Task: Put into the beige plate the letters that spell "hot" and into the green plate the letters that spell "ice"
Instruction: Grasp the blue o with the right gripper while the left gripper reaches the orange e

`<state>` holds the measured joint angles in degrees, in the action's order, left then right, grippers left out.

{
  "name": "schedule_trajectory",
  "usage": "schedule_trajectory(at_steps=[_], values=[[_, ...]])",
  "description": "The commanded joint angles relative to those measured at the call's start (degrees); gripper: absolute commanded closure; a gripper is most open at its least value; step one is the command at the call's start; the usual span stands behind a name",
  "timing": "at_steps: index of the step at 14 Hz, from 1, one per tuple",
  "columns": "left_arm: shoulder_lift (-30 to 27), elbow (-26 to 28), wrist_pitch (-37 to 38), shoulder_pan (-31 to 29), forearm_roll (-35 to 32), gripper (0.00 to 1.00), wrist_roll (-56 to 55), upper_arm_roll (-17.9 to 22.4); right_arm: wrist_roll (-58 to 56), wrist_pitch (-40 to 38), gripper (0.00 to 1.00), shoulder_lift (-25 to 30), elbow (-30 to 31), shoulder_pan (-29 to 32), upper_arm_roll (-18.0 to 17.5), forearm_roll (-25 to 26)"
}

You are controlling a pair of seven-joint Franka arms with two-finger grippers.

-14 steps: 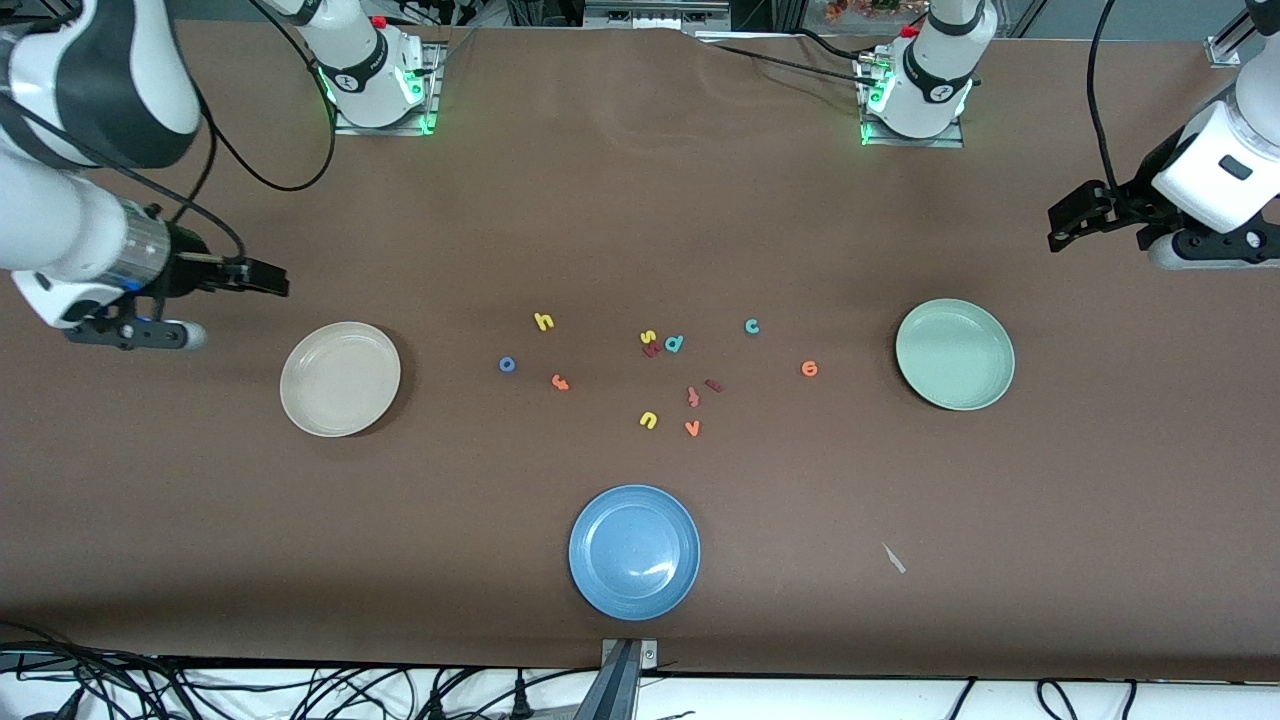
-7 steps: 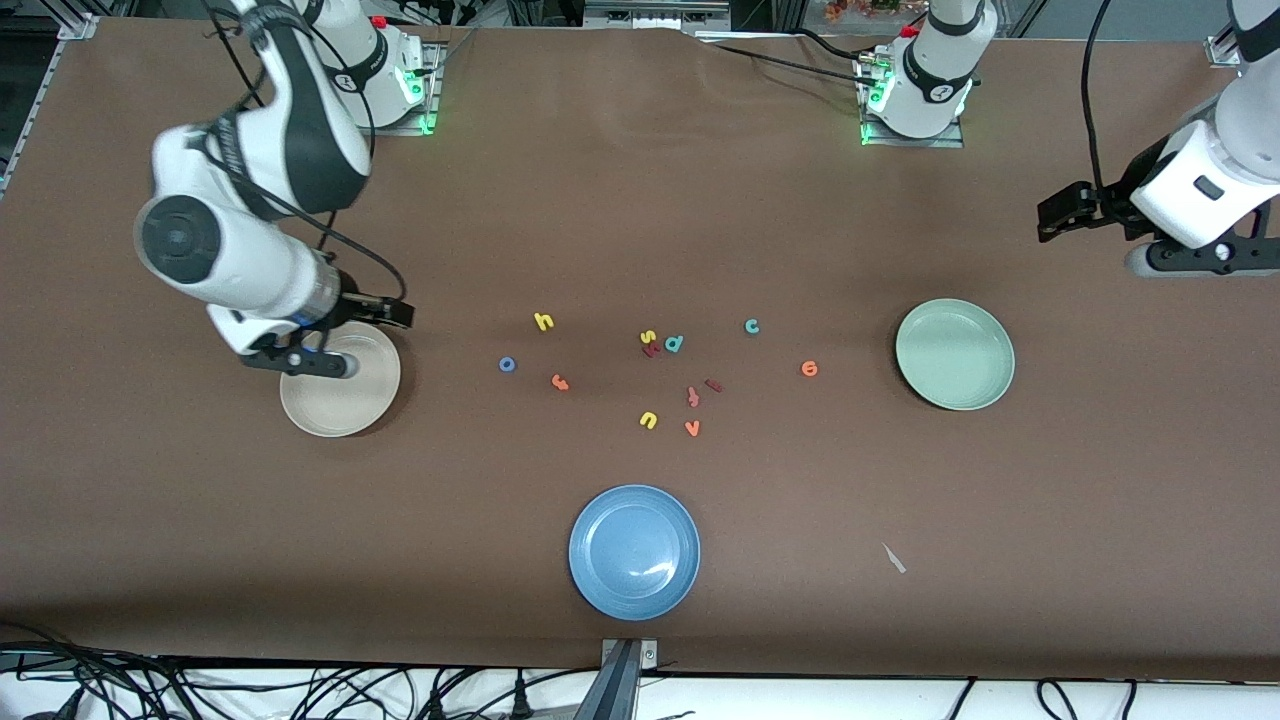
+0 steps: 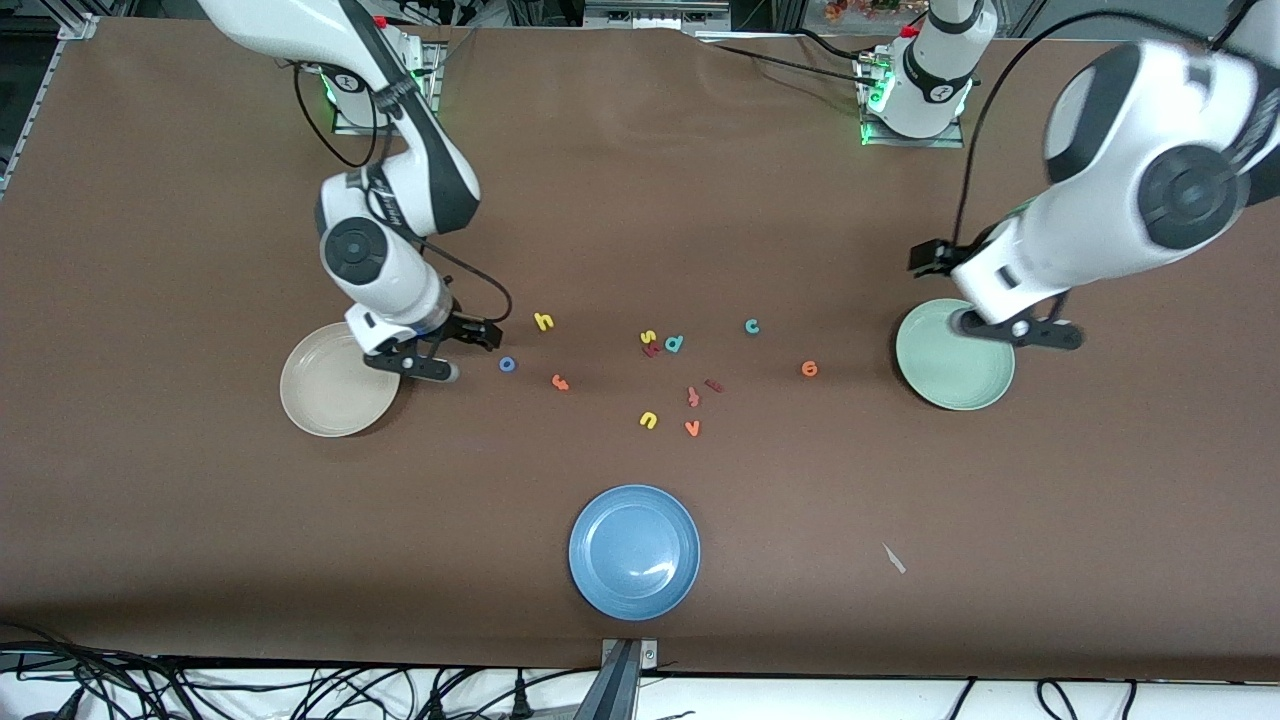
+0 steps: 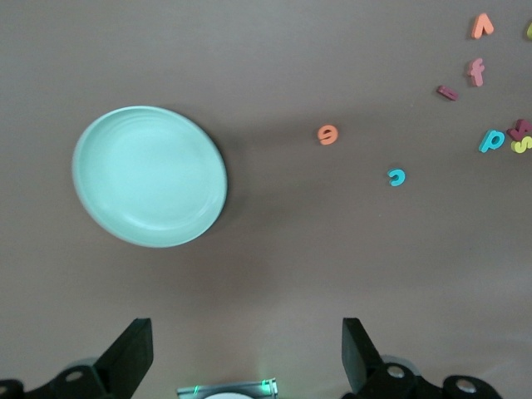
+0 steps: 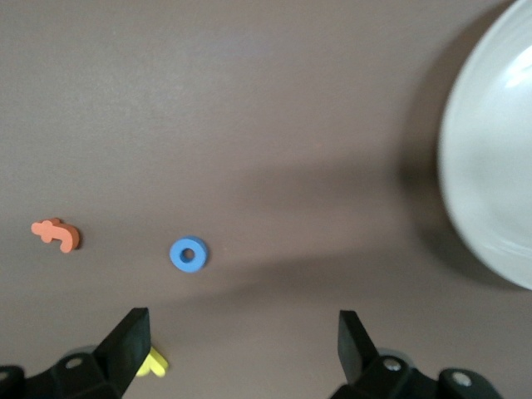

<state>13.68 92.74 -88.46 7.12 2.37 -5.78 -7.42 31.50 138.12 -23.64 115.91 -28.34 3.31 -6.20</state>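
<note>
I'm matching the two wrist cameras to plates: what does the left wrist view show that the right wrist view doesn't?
Only the left wrist view: the green plate, the orange e, the teal c, the dark red i and the open left gripper.

Only the right wrist view: the beige plate, the blue o, the orange t, part of the yellow h and the open right gripper.

Both: the brown table, nothing held.

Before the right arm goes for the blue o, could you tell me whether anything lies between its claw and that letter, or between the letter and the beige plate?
Nothing visible does. The right claw, open, hangs beside the blue o; only bare table separates the o from the beige plate.
</note>
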Motion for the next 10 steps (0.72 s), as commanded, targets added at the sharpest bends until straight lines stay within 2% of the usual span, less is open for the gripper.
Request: schedule_trajectory(at_steps=[1, 4, 8, 9, 10], values=[[7.9, -1.9, -4.9, 2.3, 1.9, 0.00, 0.2, 0.3, 2.5, 6.8, 0.00, -4.6, -0.4, -1.8, -0.1, -0.7], [15.7, -1.1, -12.7, 3.3, 1.9, 0.00, 0.3, 0.3, 2.9, 8.3, 0.01, -7.8, -3.0, -2.2, -0.1, -0.7], [17.2, 5.7, -22.6, 5.4, 1.3, 0.01, 0.3, 0.3, 3.0, 8.2, 0.02, -10.0, -4.9, -2.3, -0.2, -0.7], [16.9, 8.4, -26.3, 5.8, 1.3, 0.06, 0.3, 0.3, 3.0, 8.2, 0.04, -10.3, -5.2, -2.6, -0.2, -0.7], [16.6, 11.9, -30.4, 6.1, 1.3, 0.16, 0.3, 0.3, 3.0, 8.3, 0.05, -10.4, -5.2, -2.7, -0.2, -0.7]])
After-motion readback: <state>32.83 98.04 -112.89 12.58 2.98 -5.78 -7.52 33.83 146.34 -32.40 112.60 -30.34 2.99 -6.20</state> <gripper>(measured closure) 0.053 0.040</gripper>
